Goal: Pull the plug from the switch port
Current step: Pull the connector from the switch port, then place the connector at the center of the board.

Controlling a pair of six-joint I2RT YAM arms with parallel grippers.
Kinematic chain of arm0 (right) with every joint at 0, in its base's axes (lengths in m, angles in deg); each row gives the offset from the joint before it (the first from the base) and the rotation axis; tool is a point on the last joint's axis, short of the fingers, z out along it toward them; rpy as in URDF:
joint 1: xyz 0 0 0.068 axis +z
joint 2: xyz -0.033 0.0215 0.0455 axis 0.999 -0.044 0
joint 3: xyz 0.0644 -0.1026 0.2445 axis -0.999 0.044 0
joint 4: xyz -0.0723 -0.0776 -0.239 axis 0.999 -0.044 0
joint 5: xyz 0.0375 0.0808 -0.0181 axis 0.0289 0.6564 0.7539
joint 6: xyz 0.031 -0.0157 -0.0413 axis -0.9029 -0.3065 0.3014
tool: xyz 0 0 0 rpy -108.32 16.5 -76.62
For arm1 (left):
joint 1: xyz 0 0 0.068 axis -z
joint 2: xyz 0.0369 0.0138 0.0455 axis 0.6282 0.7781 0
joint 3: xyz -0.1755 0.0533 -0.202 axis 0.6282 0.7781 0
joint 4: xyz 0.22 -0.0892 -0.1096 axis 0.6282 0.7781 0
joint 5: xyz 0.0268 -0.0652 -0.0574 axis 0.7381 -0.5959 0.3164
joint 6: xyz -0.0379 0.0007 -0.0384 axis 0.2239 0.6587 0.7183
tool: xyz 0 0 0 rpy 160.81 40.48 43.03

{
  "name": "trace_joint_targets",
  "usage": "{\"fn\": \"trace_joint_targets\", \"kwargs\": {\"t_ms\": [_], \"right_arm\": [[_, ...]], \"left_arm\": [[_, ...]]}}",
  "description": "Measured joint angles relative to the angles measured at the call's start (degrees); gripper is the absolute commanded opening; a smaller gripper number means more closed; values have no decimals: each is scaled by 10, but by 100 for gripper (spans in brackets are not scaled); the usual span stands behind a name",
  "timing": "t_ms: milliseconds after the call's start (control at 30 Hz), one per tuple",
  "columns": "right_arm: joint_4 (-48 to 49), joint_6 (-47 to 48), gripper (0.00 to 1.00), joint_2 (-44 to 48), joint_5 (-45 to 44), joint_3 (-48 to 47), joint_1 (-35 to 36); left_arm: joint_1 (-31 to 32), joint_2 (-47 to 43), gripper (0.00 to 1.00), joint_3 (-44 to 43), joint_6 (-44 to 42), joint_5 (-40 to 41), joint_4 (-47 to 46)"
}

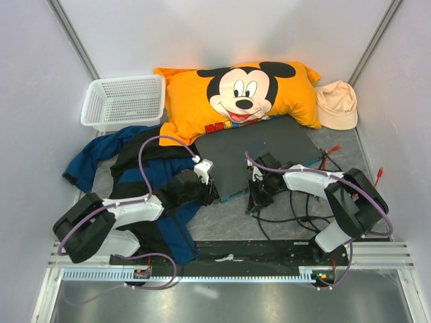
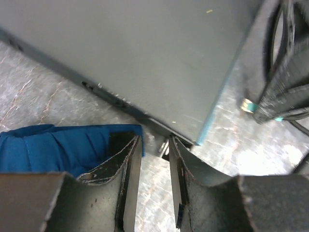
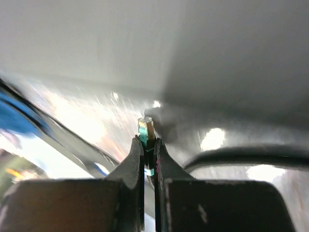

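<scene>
Honestly, my right claw point(image 3: 148, 144) is clamped on only the tail of the plug point(image 3: 146, 126), left claw point(image 2: 154, 147) apart, so it might slip.

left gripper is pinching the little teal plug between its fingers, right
No, it is the right gripper that pinches the little teal plug between its fingers, as the right wrist view shows. The left gripper sits at a corner of the switch.
</scene>
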Motion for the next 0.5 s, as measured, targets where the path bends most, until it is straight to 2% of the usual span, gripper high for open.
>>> {"fn": "trace_joint_targets", "kwargs": {"t_ms": [133, 233, 400, 500], "right_arm": [[-142, 110, 0, 28, -24, -53, 16], [-209, 175, 0, 46, -24, -141, 16], [-273, 251, 0, 86, -40, -313, 6], [-285, 278, 0, 105, -78, -388, -32]], "left_arm": [[4, -35, 38, -5, -4, -16, 10], [-3, -57, 38, -34, -2, -18, 24], [-31, -121, 41, -71, -19, -12, 73], [-52, -144, 41, -81, -54, -18, 87]]}}
